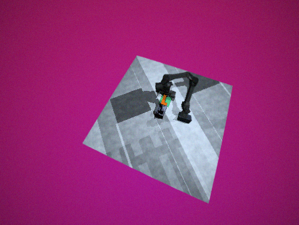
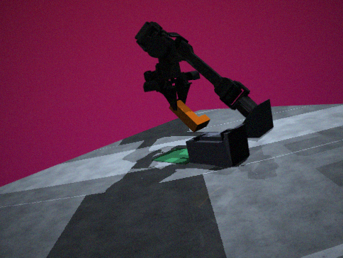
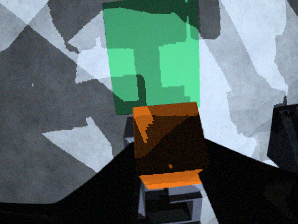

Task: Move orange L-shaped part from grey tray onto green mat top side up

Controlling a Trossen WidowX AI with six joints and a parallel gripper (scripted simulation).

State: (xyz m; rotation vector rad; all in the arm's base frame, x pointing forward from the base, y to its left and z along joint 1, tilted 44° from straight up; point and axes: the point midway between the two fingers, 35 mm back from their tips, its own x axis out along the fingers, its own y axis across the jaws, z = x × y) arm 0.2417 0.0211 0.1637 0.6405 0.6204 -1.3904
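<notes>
The orange L-shaped part (image 1: 164,100) (image 2: 188,116) (image 3: 170,145) hangs clear of the tray. It is tilted, with its pinched end high and its L-shaped end low, pointing towards the tray. My gripper (image 2: 178,105) is shut on the raised end; in the wrist view its dark fingers flank the part. The green mat (image 1: 169,101) (image 2: 173,156) (image 3: 182,67) lies flat against the tray's side, below the held part, with nothing seen resting on it. The grey tray (image 2: 209,154) shows partly under the part's low end in the wrist view, where much of it is hidden.
The arm's dark base (image 1: 185,118) (image 2: 261,122) stands beside the tray, and the arm arches over from it. A dark edge of the base also shows at the right of the wrist view. Shadows and light patches cross the tabletop and mat.
</notes>
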